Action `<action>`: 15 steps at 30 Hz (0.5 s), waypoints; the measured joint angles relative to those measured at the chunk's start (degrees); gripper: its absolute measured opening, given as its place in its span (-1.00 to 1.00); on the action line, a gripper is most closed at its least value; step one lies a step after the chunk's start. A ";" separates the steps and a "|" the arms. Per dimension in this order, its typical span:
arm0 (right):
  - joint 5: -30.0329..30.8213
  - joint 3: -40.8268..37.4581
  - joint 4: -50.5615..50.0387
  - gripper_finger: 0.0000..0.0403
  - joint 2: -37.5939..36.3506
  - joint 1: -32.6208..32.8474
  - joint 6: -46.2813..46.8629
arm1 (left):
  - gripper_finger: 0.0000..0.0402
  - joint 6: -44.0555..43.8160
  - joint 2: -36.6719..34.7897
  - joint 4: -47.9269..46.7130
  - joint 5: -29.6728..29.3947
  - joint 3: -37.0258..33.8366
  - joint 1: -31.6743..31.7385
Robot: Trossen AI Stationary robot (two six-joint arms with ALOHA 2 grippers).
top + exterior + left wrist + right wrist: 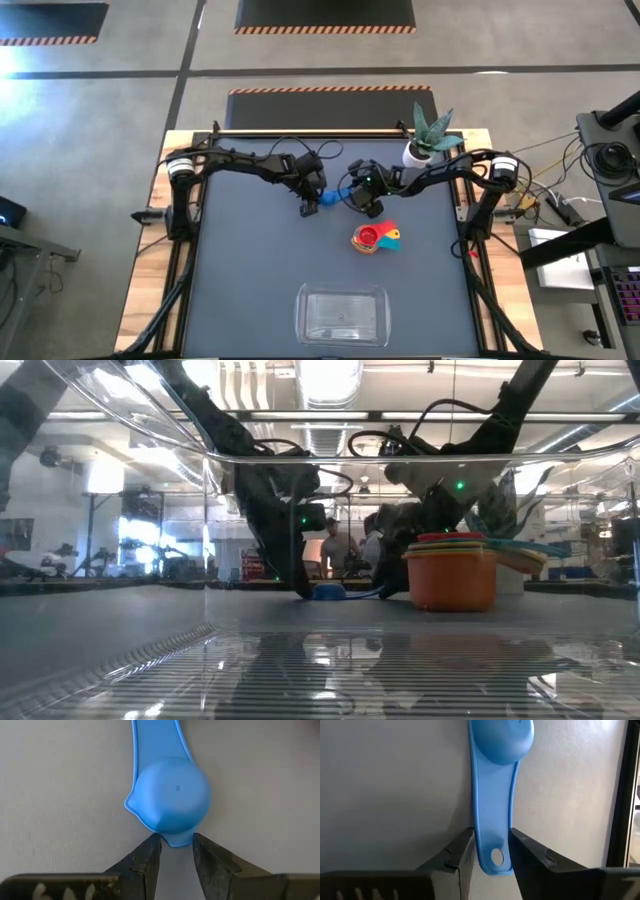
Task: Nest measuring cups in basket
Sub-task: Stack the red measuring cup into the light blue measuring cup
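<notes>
Two claws bracket the overturned blue measuring cup (327, 199) end to end: left claw (176, 851) pinching its bowl rim, right claw (490, 851) straddling its handle.

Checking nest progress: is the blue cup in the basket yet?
No. The blue cup lies on the mat between both grippers, far from the basket.

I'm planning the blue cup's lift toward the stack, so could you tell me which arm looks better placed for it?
Probably the right. The right tool has its fingers either side of the blue cup's flat handle, a good carrying hold. The left tool only pinches the bowl's rim edge. The stacked cups also lie on the right arm's side.
</notes>
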 joint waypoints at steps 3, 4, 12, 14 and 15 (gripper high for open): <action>0.36 0.04 0.10 -0.39 0.58 0.00 0.10 | -0.50 0.00 0.04 0.21 0.68 -0.02 0.07; 0.50 0.06 0.12 -0.37 0.80 0.00 0.11 | -0.50 0.02 0.06 0.25 1.01 -0.02 0.11; 0.71 0.06 -0.37 -0.56 1.42 0.00 0.10 | -0.50 0.24 0.00 0.40 1.15 -0.09 0.11; 0.60 -0.01 -0.47 -0.72 1.26 0.04 0.67 | -0.50 0.24 -0.28 0.37 1.19 -0.11 0.11; 0.61 0.01 -0.51 -0.81 1.24 0.04 1.02 | -0.50 0.24 -0.46 0.28 1.18 -0.13 0.11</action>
